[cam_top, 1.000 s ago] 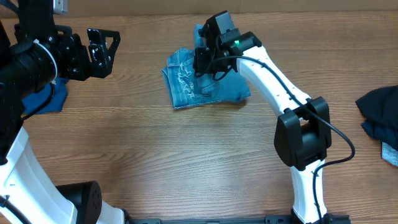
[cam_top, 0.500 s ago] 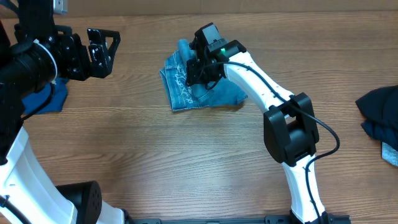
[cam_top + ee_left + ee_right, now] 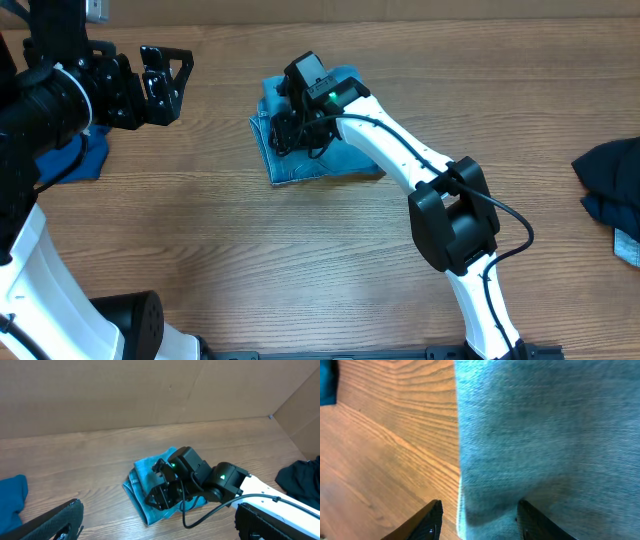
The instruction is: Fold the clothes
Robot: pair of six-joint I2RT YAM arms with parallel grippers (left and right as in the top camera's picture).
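— What changed?
— The right gripper (image 3: 285, 138) carried a flap leftward. Its jaws, shut a moment ago, now stand apart, and the jeans (image 3: 335, 160) lie folded under it.
— The left gripper (image 3: 168, 70)?
— Well left of it, jaws wide. That fold looks finished.

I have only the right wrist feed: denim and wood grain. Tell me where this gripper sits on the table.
Observer: The right gripper is over the left edge of the folded jeans, at the table's far middle.
Operator: Report the other arm.
Observer: The left gripper hangs open off to the left, clear of the jeans.
Operator: List the other clothes.
Observer: A royal-blue garment lies far left; a dark navy one lies at the right edge.
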